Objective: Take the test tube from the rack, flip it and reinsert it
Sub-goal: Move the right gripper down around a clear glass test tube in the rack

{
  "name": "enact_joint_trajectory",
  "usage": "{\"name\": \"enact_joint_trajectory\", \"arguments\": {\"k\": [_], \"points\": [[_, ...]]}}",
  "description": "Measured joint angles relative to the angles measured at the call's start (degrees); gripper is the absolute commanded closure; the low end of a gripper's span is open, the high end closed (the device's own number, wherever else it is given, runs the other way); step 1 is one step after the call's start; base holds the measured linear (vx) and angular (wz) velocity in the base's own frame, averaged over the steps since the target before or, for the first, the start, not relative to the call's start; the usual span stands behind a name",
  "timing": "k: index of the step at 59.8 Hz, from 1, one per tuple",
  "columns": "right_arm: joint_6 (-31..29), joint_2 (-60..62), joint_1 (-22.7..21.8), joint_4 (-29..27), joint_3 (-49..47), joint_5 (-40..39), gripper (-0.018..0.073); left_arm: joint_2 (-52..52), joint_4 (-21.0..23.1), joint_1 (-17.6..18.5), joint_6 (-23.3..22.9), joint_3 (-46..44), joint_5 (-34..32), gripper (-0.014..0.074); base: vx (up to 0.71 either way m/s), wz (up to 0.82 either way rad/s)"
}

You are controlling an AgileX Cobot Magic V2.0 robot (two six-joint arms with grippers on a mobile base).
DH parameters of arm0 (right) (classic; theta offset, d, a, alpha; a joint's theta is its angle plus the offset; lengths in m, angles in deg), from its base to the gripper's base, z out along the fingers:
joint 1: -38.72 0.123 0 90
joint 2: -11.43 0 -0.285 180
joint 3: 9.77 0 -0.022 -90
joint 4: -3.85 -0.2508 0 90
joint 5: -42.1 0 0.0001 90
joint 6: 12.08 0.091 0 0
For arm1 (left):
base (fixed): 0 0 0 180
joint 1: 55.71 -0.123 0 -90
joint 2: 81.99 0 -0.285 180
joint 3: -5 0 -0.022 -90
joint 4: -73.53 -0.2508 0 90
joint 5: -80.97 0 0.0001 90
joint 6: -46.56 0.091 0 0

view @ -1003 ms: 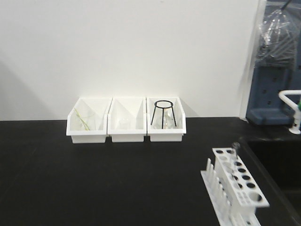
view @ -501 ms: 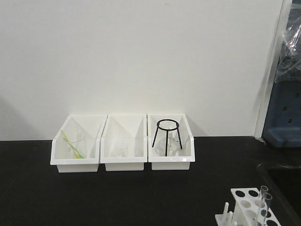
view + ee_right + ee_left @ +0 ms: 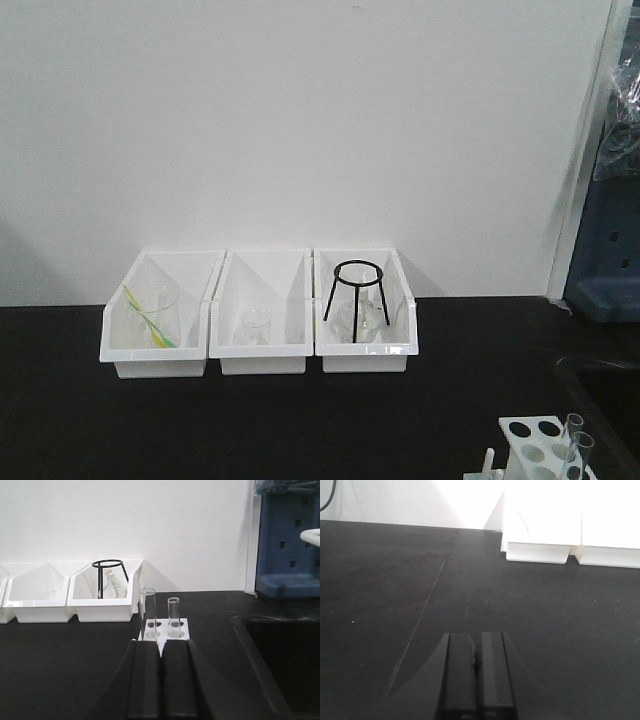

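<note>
Just beyond the closed, empty right claw (image 3: pixel 161 647) stands the rack (image 3: pixel 163 631).

Your left pincer (image 3: pixel 476 647) has both dark fingers pressed flat together, only a thin seam between them, pointing straight ahead in its wrist view. Your right pincer (image 3: pixel 161 650) sits the same way: fingers closed side by side, tips level, aimed forward.
</note>
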Motion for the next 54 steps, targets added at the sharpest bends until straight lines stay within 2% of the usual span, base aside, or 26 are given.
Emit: {"name": "enact_joint_trajectory", "arguments": {"k": [12, 21, 27, 39, 47, 54], "points": [[0.0, 0.0, 0.0, 0.0, 0.0, -0.5, 0.0565, 0.0, 0.0, 0.0, 0.0, 0.0, 0.0, 0.0603, 0.00, 0.00], [0.2, 0.0, 0.0, -1.0, -0.6, -9.4, 0.0565, 0.0, 0.0, 0.0, 0.0, 0.0, 0.0, 0.0603, 0.00, 0.00], [-1.1, -1.0, 0.0, -1.2, -6.5, -12.1, 0.0565, 0.0, 0.0, 0.0, 0.0, 0.0, 0.0, 0.0603, 0.00, 0.00], [-6.9, -20.8, 0.0, -1.3, -27.2, -19.0, 0.0565, 0.0, 0.0, 0.0, 0.0, 0.0, 0.0, 0.0603, 0.00, 0.00], [-7.7, -34.6, 0.0, -1.3, -34.4, -19.3, 0.0564, 0.0, 0.0, 0.0, 0.0, 0.0, 0.0, 0.0603, 0.00, 0.00], [-7.8, -43.0, 0.0, -1.3, -36.8, -19.1, 0.0557, 0.0, 0.0, 0.0, 0.0, 0.0, 0.0, 0.0603, 0.00, 0.00]]}}
